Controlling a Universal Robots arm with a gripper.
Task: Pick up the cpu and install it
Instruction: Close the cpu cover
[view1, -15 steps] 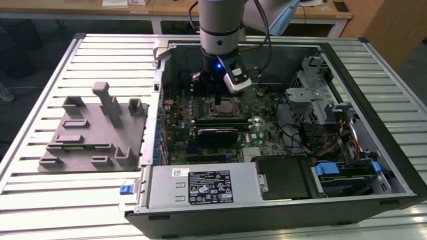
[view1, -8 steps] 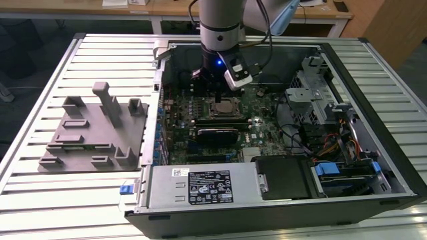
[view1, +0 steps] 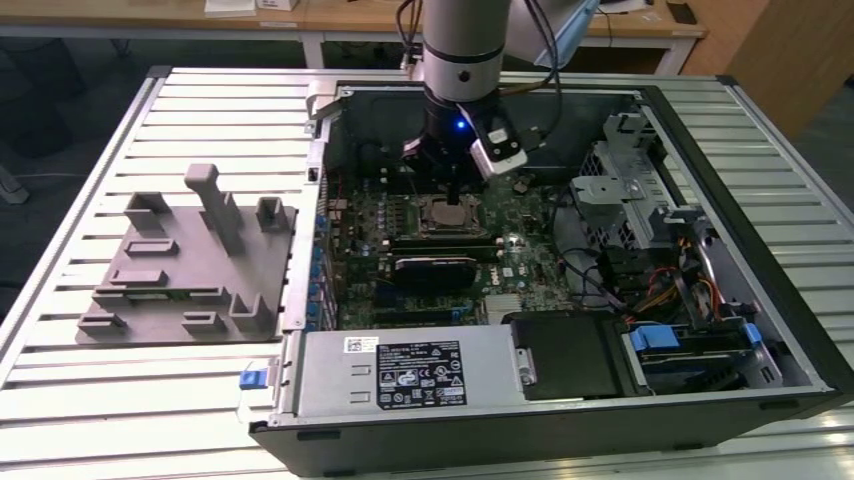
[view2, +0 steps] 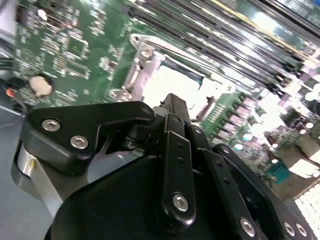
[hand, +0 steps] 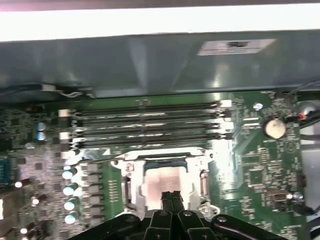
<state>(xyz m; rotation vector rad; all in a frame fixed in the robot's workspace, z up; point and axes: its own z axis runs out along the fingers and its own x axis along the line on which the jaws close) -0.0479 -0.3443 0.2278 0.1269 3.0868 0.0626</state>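
Gripper (view1: 455, 192) stands inside the open computer case (view1: 747, 100), over the motherboard (view1: 541, 250) toward the case's far side. In the first wrist view the two fingertips (hand: 167, 199) are pressed together with nothing between them. They sit directly above the cpu (hand: 159, 180); contact with its top cannot be confirmed. The cpu lies flat inside the metal socket frame (hand: 131, 156), silvery plate upward, just beside the memory slots (hand: 150, 125). The grey fixture tray (view1: 160, 290) rests on the slatted table (view1: 80, 400) at the exterior view's left, well apart from the gripper.
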